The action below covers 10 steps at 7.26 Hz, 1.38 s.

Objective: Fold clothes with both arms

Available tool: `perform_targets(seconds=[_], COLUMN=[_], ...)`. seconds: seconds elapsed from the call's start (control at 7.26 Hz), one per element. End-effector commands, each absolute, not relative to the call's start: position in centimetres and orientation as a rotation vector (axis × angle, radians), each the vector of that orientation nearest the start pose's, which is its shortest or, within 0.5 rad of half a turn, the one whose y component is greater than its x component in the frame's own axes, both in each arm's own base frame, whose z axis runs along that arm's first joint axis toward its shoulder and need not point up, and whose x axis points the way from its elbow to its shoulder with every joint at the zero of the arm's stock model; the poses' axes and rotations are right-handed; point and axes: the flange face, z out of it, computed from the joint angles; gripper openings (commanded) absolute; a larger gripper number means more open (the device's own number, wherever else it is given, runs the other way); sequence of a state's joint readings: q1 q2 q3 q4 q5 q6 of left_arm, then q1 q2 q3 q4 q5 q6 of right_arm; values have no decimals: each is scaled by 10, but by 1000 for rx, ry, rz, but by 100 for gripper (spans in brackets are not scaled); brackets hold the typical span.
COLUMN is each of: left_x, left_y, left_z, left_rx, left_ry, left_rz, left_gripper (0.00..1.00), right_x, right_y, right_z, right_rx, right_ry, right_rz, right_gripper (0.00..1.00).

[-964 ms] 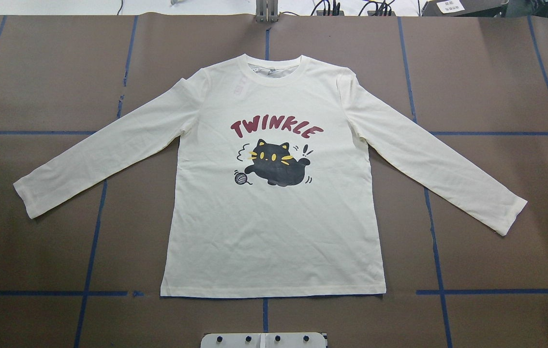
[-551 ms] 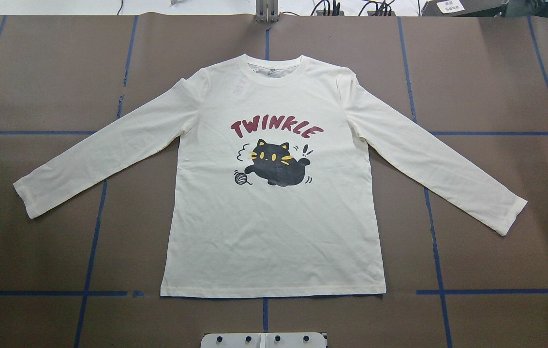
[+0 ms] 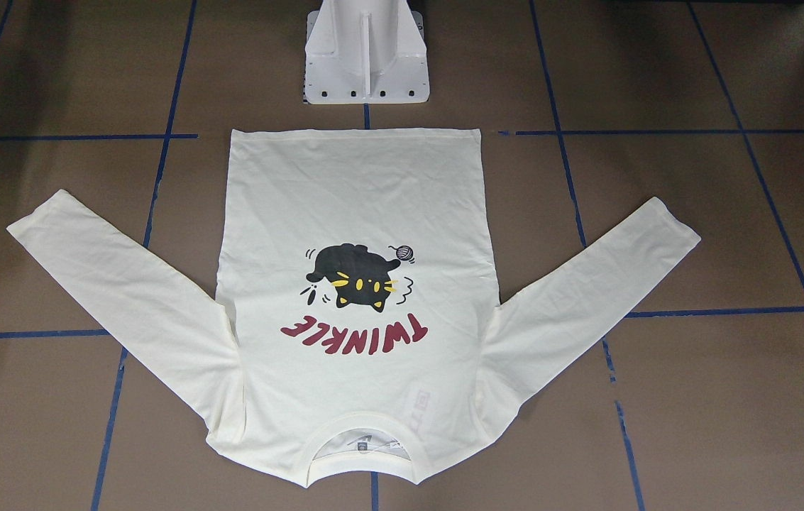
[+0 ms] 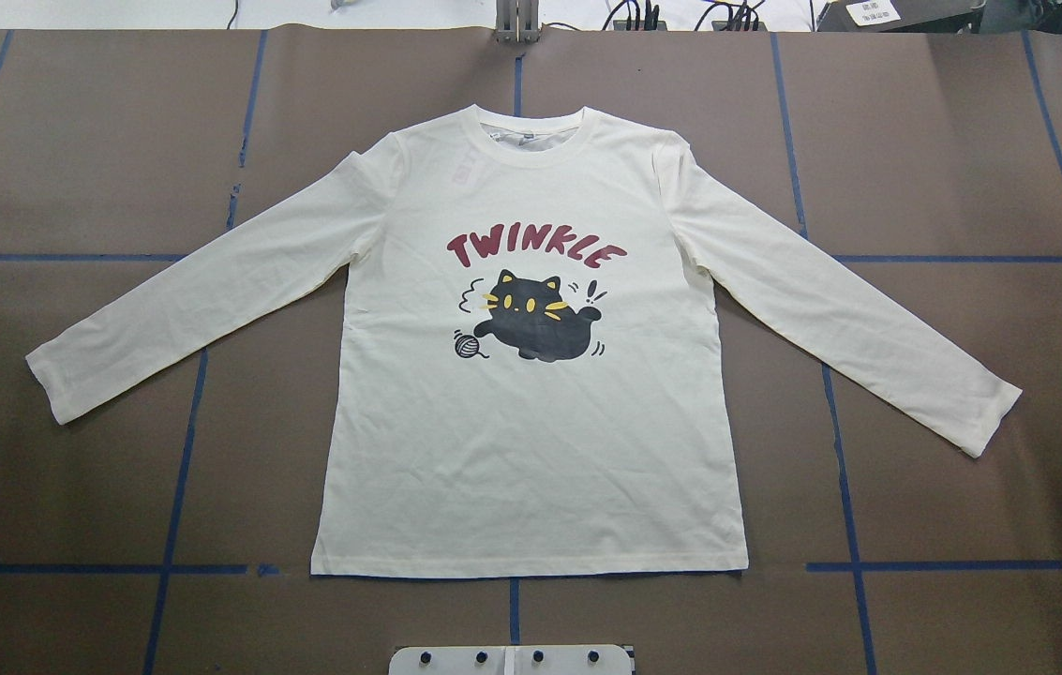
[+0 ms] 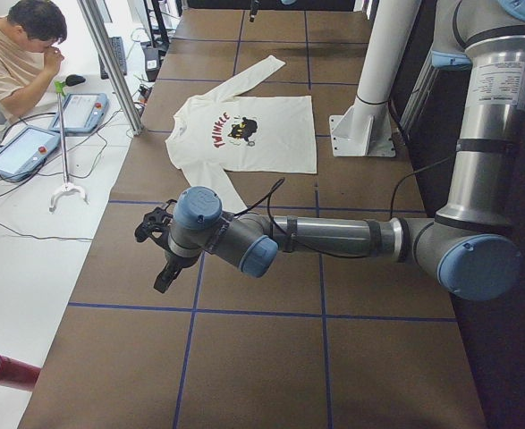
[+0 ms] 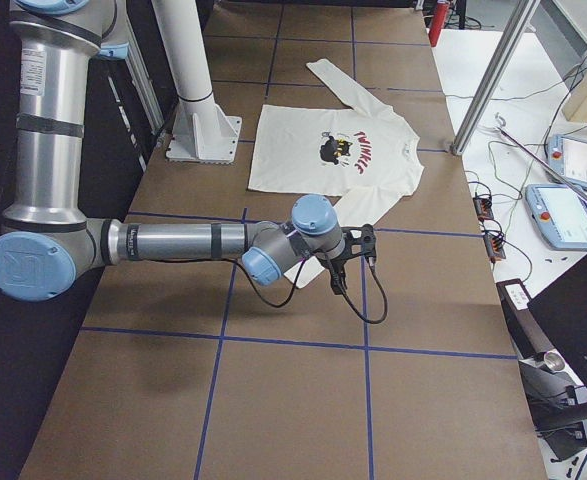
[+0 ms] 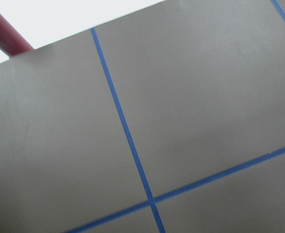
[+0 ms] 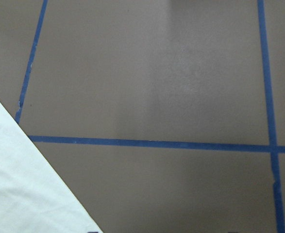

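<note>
T-shirt (image 4: 531, 450) lies flat, cat print up, sleeves spread; neither left gripper (image 5: 159, 255) nor right gripper (image 6: 353, 262) is clenched.

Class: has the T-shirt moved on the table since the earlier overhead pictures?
No. The T-shirt has its hem on the same blue tape line as before.

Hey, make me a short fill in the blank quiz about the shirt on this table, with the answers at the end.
1. The shirt lies flat with its print facing ____.
2. The red word on it reads ____.
3. The black animal below that word is a ____.
4. The shirt's edge nearest the white pedestal is its ____.
Missing words: up; TWINKLE; cat; hem.
</note>
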<state>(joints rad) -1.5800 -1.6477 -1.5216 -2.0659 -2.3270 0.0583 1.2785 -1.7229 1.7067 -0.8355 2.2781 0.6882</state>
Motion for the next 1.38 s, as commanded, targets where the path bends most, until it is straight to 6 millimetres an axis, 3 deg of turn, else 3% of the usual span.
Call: perform_targets(seconds=[0.0,0.28,0.41,0.96,1.1,1.24], left_x=[-70,-70,-70,-70,-70,-70], left_y=[-547,-546,-546,-546,-546,-546], left_z=[587,588,588,588,588,588], left_rx=[526,524,524,523,523,524], left_ry=[722,723,723,724,724,723], left_rz=[245,244,244,244,244,244], left_gripper=[100,100,100,100,100,100], right_x=[-141,-176,-183,-195,-195,-195], right_y=[-425,-410,-397,-380,-379,-379], right_z=[604,630,644,656,656,652], right_rx=[225,234,232,198,198,202], right_ry=[-892,-887,-901,-885,-885,-890], right_rz=[202,160,130,95,93,93], right_gripper=[70,69,67,59,52,24])
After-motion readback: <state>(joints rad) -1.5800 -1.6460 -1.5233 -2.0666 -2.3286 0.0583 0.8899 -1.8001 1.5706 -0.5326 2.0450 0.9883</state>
